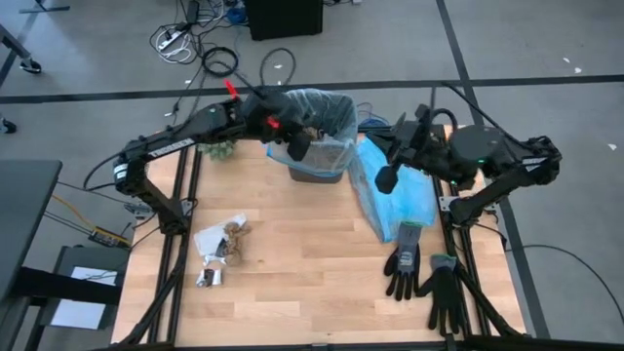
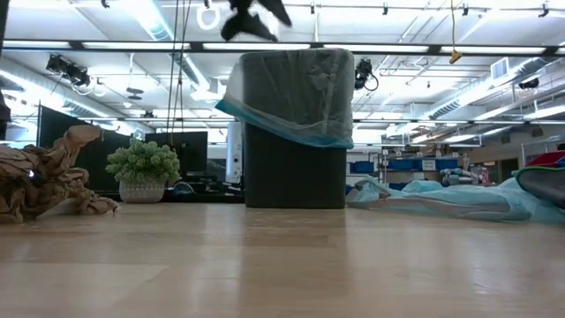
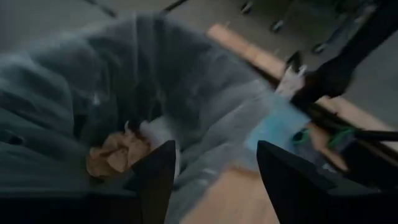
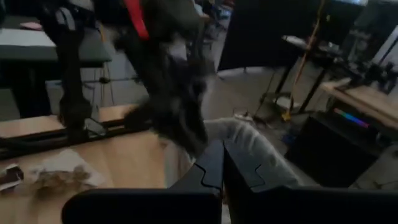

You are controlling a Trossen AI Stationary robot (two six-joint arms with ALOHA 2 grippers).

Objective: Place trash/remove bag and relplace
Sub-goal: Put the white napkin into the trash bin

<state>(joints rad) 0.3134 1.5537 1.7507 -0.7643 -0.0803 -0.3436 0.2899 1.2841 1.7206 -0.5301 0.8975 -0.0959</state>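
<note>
Trash [image 1: 222,241] near the table's [image 1: 312,292] left edge looks light, crushable; pinch crumpled paper. Left gripper [image 3: 214,177] released over bin [image 1: 322,136]; right gripper [image 1: 387,178] clenched.

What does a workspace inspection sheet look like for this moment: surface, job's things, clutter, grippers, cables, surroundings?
Surface: wooden table, light planks, bare in the middle.
Job's things: black bin at the far edge, lined with a bag; brown crumpled paper lies inside; more trash waits on the table's left.
Clutter: light-blue plastic bag right of the bin; black gloves near the front right; green clump behind the left arm.
Grippers: left gripper open above the bin's mouth; right gripper shut, raised right of the bin.
Cables: loose cables on the floor beyond the table.
Surroundings: workshop with desks and ceiling lights; no person seen.
</note>
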